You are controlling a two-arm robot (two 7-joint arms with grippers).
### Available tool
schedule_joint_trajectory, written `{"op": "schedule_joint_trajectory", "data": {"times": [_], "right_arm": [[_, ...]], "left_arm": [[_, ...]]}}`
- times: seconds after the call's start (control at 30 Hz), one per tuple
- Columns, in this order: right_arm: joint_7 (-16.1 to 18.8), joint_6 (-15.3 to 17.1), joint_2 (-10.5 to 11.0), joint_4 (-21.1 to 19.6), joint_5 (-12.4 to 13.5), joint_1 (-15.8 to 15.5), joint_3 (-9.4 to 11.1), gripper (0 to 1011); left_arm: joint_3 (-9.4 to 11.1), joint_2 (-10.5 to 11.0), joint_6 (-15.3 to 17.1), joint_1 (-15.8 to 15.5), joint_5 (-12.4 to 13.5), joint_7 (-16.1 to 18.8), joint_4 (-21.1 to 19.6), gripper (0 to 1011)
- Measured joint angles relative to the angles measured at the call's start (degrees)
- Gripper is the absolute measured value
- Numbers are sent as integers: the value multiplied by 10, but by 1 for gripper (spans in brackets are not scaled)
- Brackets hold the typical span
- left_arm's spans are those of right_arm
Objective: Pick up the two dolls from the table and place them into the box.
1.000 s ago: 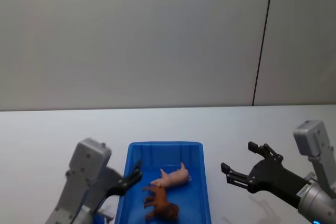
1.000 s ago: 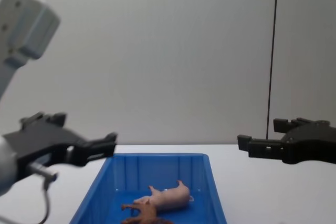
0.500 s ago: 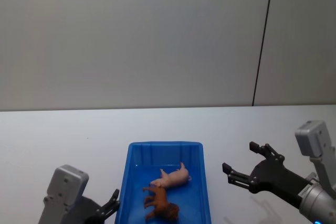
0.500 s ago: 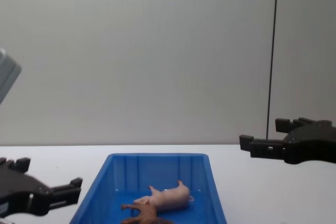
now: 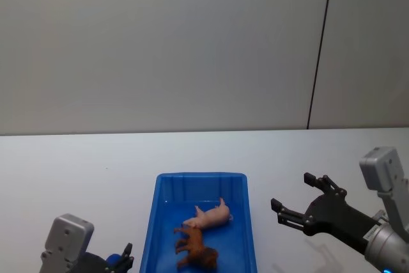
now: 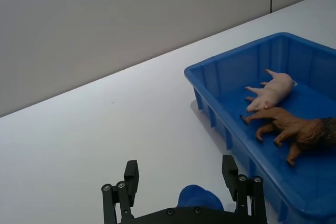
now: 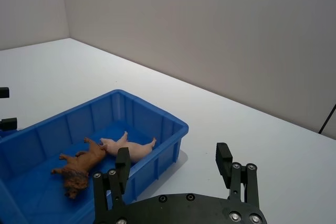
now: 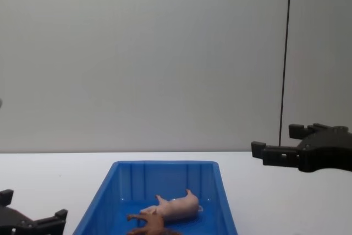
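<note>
Since both dolls are lying on their sides inside the box (image 5: 199, 180), the table (image 5: 77, 158) around it is just plain white surface apart from a blue object to the left, lots of room to move. Pig (image 5: 209, 216) sits toward the far end, lion (image 5: 197, 250) right next to it on the near side, legs look like they touch or nearly touch, hard to say for sure.

Left gripper (image 6: 181, 190) is low beside the box's left wall, near the front edge of the table, fingers spread wide with nothing between them. From its wrist view the blue rim is just off to one side and both animals are well clear of the jaws.

Right gripper (image 5: 300, 204) hovers above the table to the right of the box, apart from the rim, jaws also wide and empty. Pig and lion lie off to its left, down inside the walls
</note>
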Motion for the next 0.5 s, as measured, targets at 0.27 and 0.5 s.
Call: {"op": "schedule_joint_trajectory", "data": {"times": [0.27, 0.5], "right_arm": [[0, 0, 0, 0, 0, 0, 0, 1001], [0, 0, 0, 0, 0, 0, 0, 1001]], "left_arm": [[-6, 0, -11, 3, -6, -2, 15, 1001], [-8, -4, -20, 2, -15, -22, 30, 1001]]}}
